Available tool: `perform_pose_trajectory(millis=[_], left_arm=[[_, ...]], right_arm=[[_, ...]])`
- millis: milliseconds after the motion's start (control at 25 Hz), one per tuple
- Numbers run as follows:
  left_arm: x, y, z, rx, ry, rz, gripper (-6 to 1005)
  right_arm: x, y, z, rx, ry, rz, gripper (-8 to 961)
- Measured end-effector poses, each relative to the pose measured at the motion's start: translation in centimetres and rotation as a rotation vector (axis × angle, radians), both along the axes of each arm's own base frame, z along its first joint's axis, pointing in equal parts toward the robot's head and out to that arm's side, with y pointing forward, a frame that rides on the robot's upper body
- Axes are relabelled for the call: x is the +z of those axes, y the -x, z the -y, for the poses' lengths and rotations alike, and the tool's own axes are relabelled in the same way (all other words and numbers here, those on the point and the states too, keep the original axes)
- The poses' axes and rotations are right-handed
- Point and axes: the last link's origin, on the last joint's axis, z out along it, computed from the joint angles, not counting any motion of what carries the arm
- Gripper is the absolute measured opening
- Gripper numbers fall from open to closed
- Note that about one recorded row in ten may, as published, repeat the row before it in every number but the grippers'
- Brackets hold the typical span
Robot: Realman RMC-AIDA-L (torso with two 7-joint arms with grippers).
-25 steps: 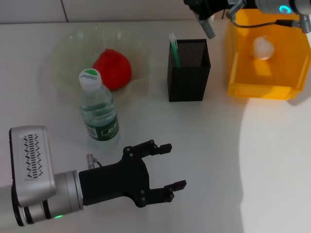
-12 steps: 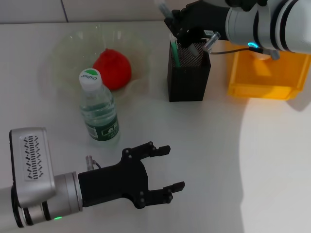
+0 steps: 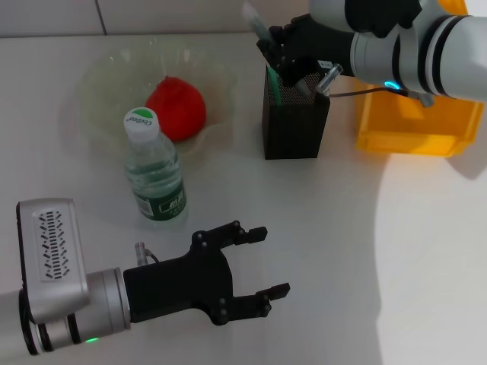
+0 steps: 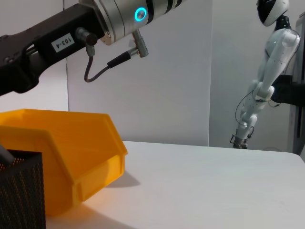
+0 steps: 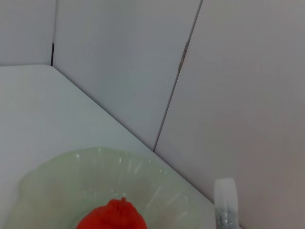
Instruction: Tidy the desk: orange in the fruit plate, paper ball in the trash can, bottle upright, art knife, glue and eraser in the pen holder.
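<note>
A white table (image 3: pixel 342 251) fills the head view. At its far right corner stands an orange trash can (image 3: pixel 415 122), largely covered by the robot's right arm, so whether the paper ball lies inside cannot be told. Toward the far left sits a clear fruit plate (image 3: pixel 103 99) with the orange (image 3: pixel 176 109) resting in it, so that item appears sorted. At the near left edge, the left claw (image 3: pixel 262 262) hovers low above the table with its fingers spread and nothing between them, apparently idle. Just beyond it the bottle (image 3: pixel 154 173) stands upright. The black mesh pen holder (image 3: pixel 295 125) stands between plate and trash can at the far edge. The right claw (image 3: pixel 285 57) hangs directly over its mouth, pinching a slim grey-and-white tool (image 3: pixel 255 19), probably the art knife, positioned as if to drop it inside. A green stick already shows within the holder.
</note>
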Motion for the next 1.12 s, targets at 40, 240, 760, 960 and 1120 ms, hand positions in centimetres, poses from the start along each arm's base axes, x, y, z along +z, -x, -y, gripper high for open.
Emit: perform_pose_trajectory(millis=[40, 240, 760, 960, 1120], left_arm=[[0.0, 0.0, 0.0, 0.0, 0.0, 0.0, 800], [0.0, 0.0, 0.0, 0.001, -0.001, 0.0, 800], [0.1, 0.2, 0.1, 0.014, -0.008, 0.004, 800], [0.2, 0.1, 0.0, 0.013, -0.012, 0.012, 800], [0.3, 0.1, -0.2, 0.019, -0.021, 0.013, 800]], right_arm=[[0.0, 0.0, 0.0, 0.0, 0.0, 0.0, 176], [0.1, -0.4, 0.2, -0.011, -0.003, -0.003, 186], [5.2, 0.1, 4.1, 0.07, -0.026, -0.305, 613], [8.1, -2.7, 6.6, 0.206, 0.041, -0.525, 673], [10.7, -8.5, 7.9, 0.247, 0.07, -0.671, 684]])
